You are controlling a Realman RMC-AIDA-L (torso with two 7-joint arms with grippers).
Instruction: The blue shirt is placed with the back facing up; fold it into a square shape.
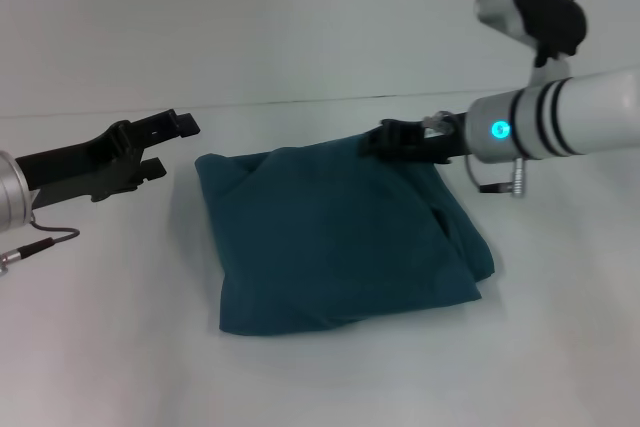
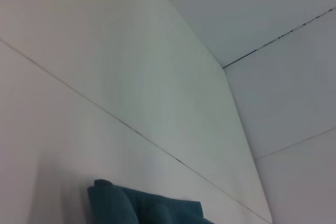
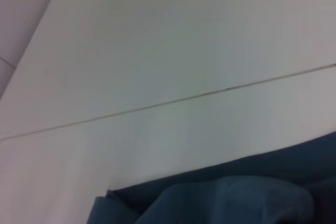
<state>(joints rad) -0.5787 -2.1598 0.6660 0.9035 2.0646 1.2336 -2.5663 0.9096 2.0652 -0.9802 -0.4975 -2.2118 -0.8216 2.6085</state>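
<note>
Shirt: lies on the white worktop, already folded into a thick, roughly square bundle with its plain side up; no lettering shows. All places below are given from the shirt.

Shape: not yet a neat square. The near edge runs fairly straight, but layers bulge and overlap along the side under the right arm, and the far corner on that side lies beneath the right gripper.

Right gripper: at the shirt's far edge, on the corner toward the right arm. Its dark jaws are part open there and hold no cloth. My reading is that it holds nothing and is passing over this corner.

Left gripper: off the shirt's opposite side, just beyond the far corner, clear of the cloth and above the worktop. Its jaws are parted with nothing between them. It seems kept there so it stays out of the fold's way yet close enough to pin or straighten that side.

Wrist views: each shows only a strip of the shirt's blue edge against the worktop, with no fingers visible.

Progress: judged late in the task; the main folds look done and tidying remains.

Risk: a pull on the corner under the right gripper could drag the whole bundle or open the loose layers on that side.
</note>
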